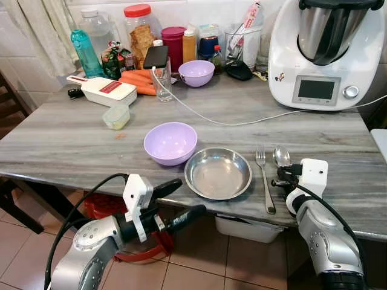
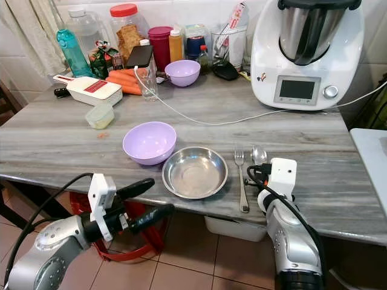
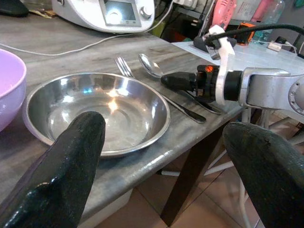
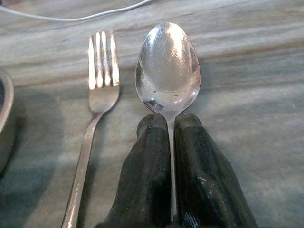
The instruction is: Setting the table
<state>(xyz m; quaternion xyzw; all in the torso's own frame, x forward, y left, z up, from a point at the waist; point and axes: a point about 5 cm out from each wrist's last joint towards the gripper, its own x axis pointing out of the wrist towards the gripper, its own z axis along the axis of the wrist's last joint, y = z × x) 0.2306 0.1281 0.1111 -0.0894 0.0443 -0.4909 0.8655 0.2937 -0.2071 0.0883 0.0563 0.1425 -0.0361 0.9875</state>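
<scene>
A steel dish (image 1: 217, 174) lies near the table's front edge, with a lilac bowl (image 1: 170, 142) to its left. To the right of the dish a fork (image 1: 264, 178) lies flat, and beyond it a spoon (image 1: 282, 156) rests on the tabletop with its bowl pointing away from me. My right gripper (image 4: 170, 118) is shut on the spoon's handle just behind the spoon's bowl, low over the table. My left gripper (image 1: 188, 197) stands open in front of the table edge, pointing toward the steel dish (image 3: 97, 111), nothing between its fingers.
The grey table (image 1: 60, 145) carries a white kitchen machine (image 1: 323, 51) at the back right, and a phone's cable (image 1: 230, 122) crosses the middle. Jars, bottles, carrots, a second lilac bowl (image 1: 196, 72) and a small lidded tub (image 1: 116, 116) crowd the back left. A red object (image 1: 103, 205) sits under the table.
</scene>
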